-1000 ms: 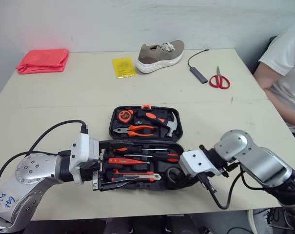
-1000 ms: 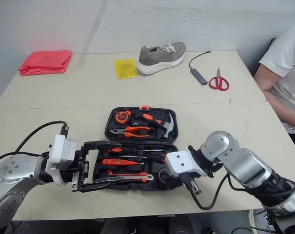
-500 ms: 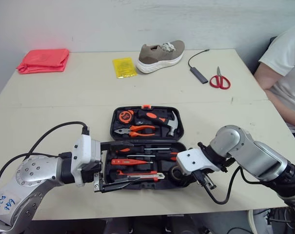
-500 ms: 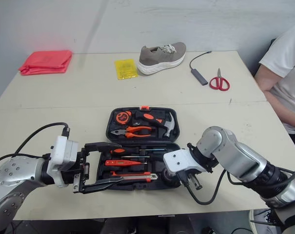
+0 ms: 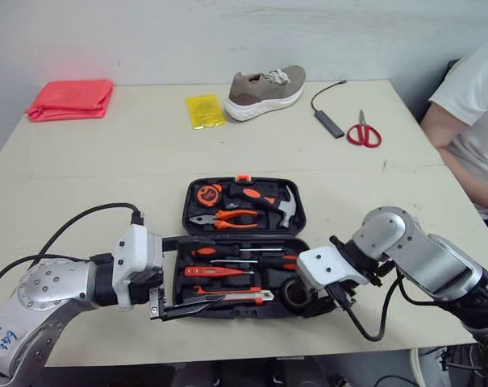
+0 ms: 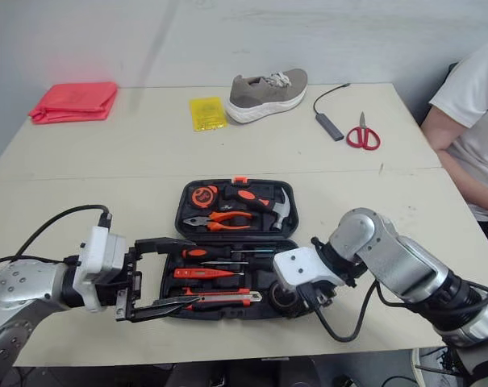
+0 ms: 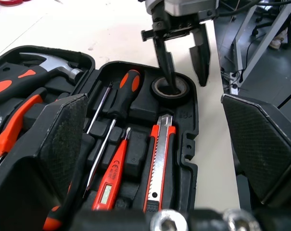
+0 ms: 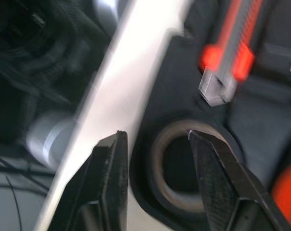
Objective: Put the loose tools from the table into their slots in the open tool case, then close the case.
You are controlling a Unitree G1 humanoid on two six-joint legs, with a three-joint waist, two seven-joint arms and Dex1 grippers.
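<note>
Left gripper [image 6: 193, 272] and right gripper [image 7: 186, 84] both gape wide.

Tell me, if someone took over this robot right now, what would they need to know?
Left gripper: open, fingers straddling the left end of the tool case.
Right gripper: open, one finger in the hole of the tape roll, the other outside the case wall.
Done: the slots look filled.
Left: close the case. The scissors lie at the far right of the table, perhaps not this set's.

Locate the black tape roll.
In the left eye view, the black tape roll sits in the tool case's near right corner, beside the utility knife, with the right end effector straddling its rim.
</note>
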